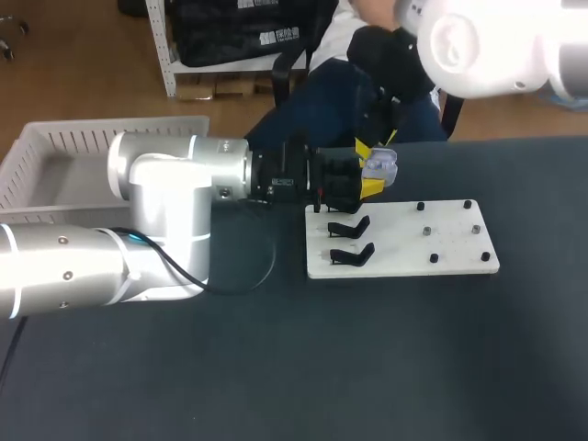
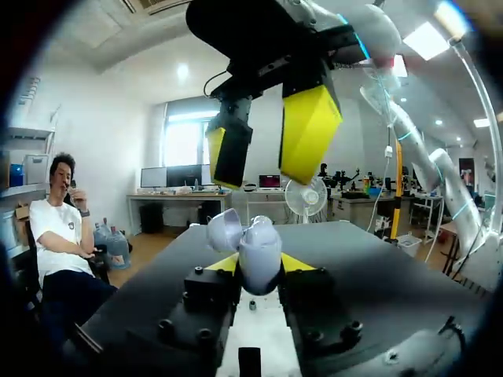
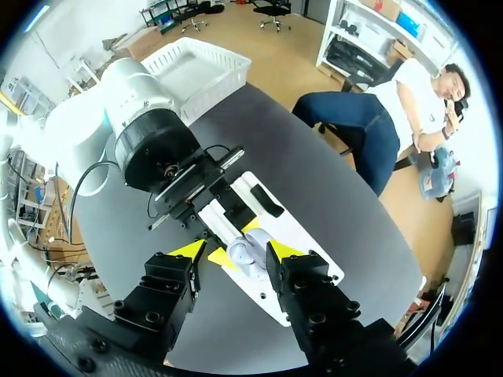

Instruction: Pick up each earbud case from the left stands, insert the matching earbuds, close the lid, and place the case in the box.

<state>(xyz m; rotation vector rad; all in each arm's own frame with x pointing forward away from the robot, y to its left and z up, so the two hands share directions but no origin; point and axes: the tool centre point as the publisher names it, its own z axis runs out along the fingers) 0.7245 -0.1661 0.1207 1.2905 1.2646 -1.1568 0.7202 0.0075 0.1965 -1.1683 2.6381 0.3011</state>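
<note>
Earbud case [image 2: 255,251], lid flipped open, sits clamped in the left gripper [image 2: 258,265] above the white board's [image 1: 441,243] far-left corner. The right gripper [image 2: 267,141] hangs spread and empty right above it. Can't tell if the buds are in, so I'd guess loading or lid-closing is next.

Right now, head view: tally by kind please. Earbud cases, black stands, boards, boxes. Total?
earbud case: 1
black stands: 3
white board: 1
white box: 1
Total: 6
</note>
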